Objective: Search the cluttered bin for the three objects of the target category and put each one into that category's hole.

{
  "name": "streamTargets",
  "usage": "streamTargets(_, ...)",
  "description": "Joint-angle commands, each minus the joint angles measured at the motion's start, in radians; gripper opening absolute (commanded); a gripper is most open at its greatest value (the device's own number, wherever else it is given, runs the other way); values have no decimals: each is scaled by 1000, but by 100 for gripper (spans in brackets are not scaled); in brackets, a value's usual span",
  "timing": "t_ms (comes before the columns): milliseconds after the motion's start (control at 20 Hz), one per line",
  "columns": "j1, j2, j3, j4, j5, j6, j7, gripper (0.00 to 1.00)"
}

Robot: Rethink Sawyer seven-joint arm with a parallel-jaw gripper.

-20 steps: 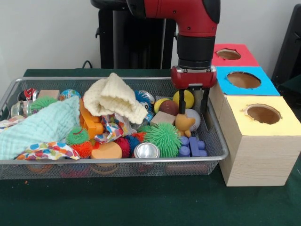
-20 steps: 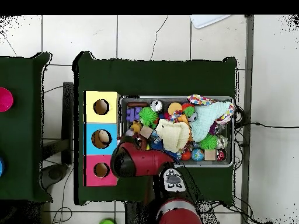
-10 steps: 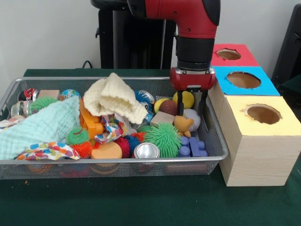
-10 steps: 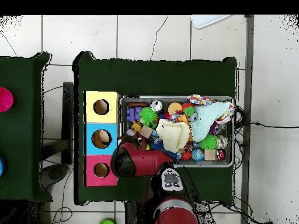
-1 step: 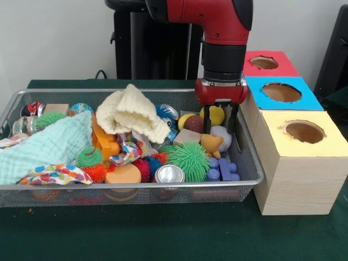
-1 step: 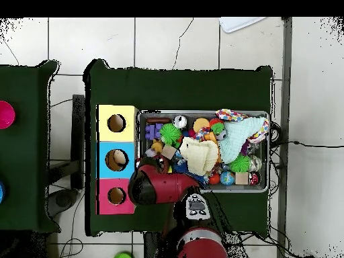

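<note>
My gripper [image 5: 219,124] hangs open at the right end of the wire bin [image 5: 130,186], holding nothing. Its fingers [image 5: 207,119] straddle a white baseball, beside a yellow ball [image 5: 216,113] and an orange duck-like toy [image 5: 211,143]. A maroon ball [image 5: 196,124] and a wooden block [image 5: 187,136] lie just left of them. To the right stand three boxes with round holes: red [image 5: 264,62], blue [image 5: 281,92] and yellow [image 5: 304,131]. In the overhead view the arm's red body [image 6: 156,186] hides the gripper beside the blue hole [image 6: 116,159].
The bin also holds a green spiky ball [image 5: 188,160], a silver can [image 5: 169,174], purple blocks [image 5: 223,169], a cream knit cloth [image 5: 133,114], a mint cloth [image 5: 49,145] and several small balls. The bin's right wall [image 5: 247,147] stands close to the right finger.
The gripper has shifted slightly to the left over the balls and stays open. The baseball shows a little more. Nothing in the bin has been picked up.
</note>
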Motion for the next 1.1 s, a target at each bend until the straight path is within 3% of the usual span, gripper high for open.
streamTargets(50,-1,63,-1,-78,-51,-43,100,100)
streamTargets(450,26,90,-42,-114,-69,-74,88,100)
streamTargets(1100,4,31,-21,-113,-105,-11,73,100)
